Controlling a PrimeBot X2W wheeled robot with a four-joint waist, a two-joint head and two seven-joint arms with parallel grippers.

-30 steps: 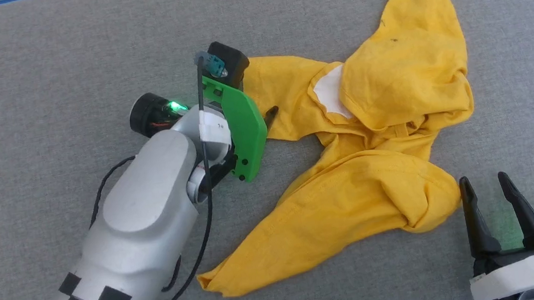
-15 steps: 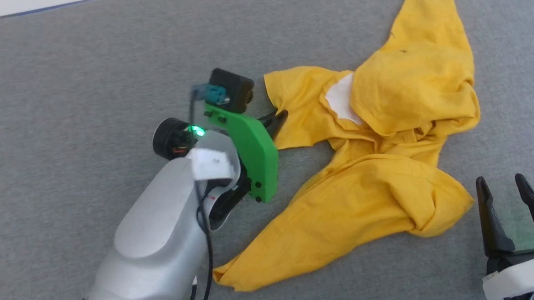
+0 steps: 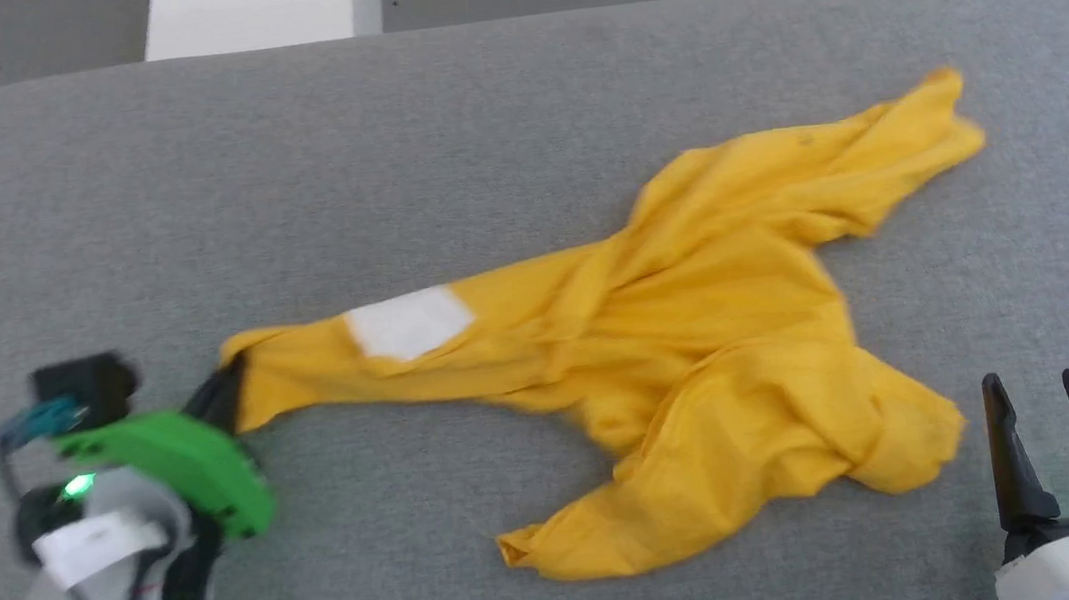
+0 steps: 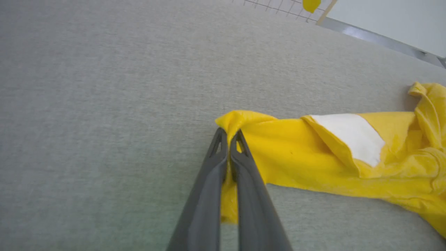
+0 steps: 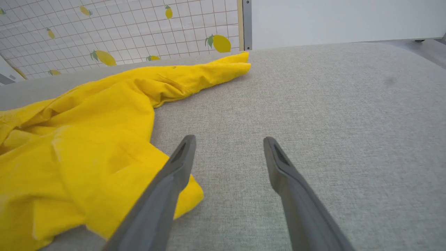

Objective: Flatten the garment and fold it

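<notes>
The garment was found bunched and stretched long across the grey tabletop, not yet flattened, with no fold made. One end was clamped in the closed left jaws. The right jaws were held wide apart, empty, beside it.

I can pass freely over the bare grey fabric tabletop on every side; the crumpled mustard-yellow cotton T-shirt blocks its middle

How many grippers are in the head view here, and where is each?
2. The left gripper is at lower left, shut on the garment's end; the right gripper is at lower right, open, beside the garment.
</notes>
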